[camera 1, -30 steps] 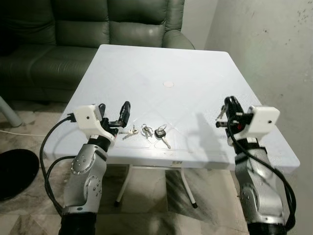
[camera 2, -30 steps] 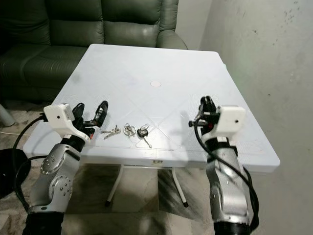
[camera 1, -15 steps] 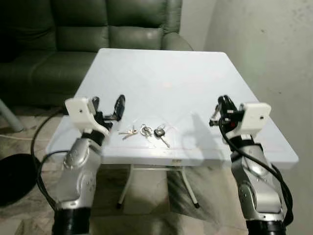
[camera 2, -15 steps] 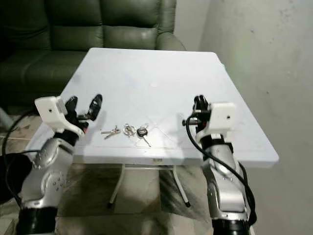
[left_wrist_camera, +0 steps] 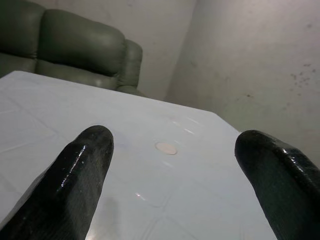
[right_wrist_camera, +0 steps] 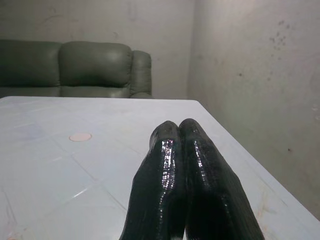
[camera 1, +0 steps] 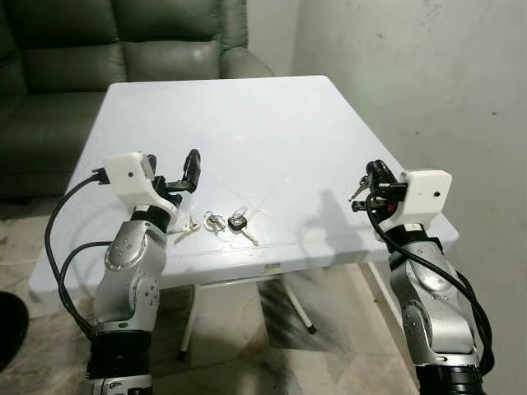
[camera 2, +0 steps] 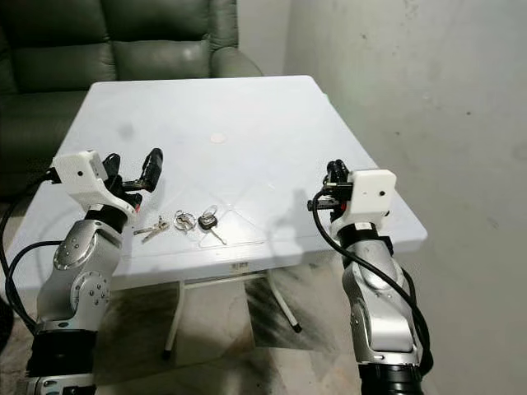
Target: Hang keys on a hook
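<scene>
**A:** So what changed in the last second? The whole picture slid sideways, so I reckon the robot turned to its right. There's more bare wall in view now and less of the sofa. That's the camera moving; the stuff on the table stayed put.

**B:** Yeah, the keys are in the same spot on the white table, near the front edge. They're just beside the left gripper, which hovers above them with its fingers wide apart and nothing in them.

**A:** And the right gripper?

**B:** It's held up over the table's right edge with its fingers pressed together, same as a second ago. A small key seems to stick out beside them, but it's too small to be sure.

**A:** I can't spot a hook anywhere. My guess is it's turning to look for one.
</scene>
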### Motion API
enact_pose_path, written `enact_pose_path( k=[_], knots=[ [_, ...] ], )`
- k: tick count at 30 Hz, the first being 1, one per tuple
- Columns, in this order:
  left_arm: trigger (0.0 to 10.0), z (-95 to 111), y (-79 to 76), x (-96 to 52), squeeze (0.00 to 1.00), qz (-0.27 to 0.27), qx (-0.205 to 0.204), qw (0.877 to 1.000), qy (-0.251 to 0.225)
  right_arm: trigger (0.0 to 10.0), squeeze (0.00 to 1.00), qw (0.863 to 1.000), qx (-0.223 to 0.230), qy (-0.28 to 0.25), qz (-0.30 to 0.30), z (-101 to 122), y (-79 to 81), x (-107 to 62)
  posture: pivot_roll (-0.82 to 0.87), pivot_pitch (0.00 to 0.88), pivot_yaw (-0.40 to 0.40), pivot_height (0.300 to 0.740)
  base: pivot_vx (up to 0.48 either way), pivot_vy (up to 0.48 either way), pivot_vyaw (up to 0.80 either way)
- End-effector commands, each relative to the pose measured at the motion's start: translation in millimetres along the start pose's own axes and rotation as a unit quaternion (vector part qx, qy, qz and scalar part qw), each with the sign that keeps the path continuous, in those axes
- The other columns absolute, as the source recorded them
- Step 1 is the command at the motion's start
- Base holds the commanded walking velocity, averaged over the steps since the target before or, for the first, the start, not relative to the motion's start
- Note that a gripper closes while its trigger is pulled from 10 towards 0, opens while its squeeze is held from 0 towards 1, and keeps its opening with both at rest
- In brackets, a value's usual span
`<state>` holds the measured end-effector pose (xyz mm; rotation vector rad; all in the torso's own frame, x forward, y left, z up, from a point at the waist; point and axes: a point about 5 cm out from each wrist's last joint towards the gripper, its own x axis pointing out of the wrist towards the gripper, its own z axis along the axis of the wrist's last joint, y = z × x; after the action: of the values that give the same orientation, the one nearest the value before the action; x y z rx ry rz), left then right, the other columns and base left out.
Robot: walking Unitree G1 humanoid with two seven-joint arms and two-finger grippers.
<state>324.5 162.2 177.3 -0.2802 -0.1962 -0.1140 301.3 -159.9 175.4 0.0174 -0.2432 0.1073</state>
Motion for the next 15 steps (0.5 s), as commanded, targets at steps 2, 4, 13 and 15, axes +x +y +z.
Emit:
enact_pose_path(
  k=[2, 4, 13, 15],
  knots=[
    [10.0, 0.5, -0.3, 3.7, 0.00, 0.002, -0.004, 1.000, 0.001, 10.0, 0.00, 1.000, 0.002, 0.001, 0.009, 0.9, 4.6, 2.4, 0.01, 0.000, -0.033, 0.715, 0.000, 0.000, -0.77],
    [10.0, -0.2, -0.6, 4.2, 0.00, 0.002, -0.008, 1.000, 0.002, 10.0, 0.00, 1.000, 0.002, 0.001, 0.010, 0.6, 5.0, 2.3, 0.01, 0.000, -0.034, 0.715, 0.000, 0.461, -0.77],
    [10.0, -2.7, 0.8, 5.9, 0.00, 0.019, -0.013, 1.000, 0.012, 10.0, 0.00, 1.000, 0.002, 0.003, 0.014, -0.5, 7.3, 1.7, 0.01, 0.000, -0.032, 0.715, 0.000, 0.157, -0.77],
    [10.0, -4.0, 0.5, 5.8, 0.00, 0.020, -0.011, 1.000, 0.015, 10.0, 0.00, 1.000, 0.002, 0.003, 0.015, -0.9, 7.4, 1.3, 0.01, 0.000, -0.033, 0.715, 0.000, 0.000, -0.77]
  ],
)
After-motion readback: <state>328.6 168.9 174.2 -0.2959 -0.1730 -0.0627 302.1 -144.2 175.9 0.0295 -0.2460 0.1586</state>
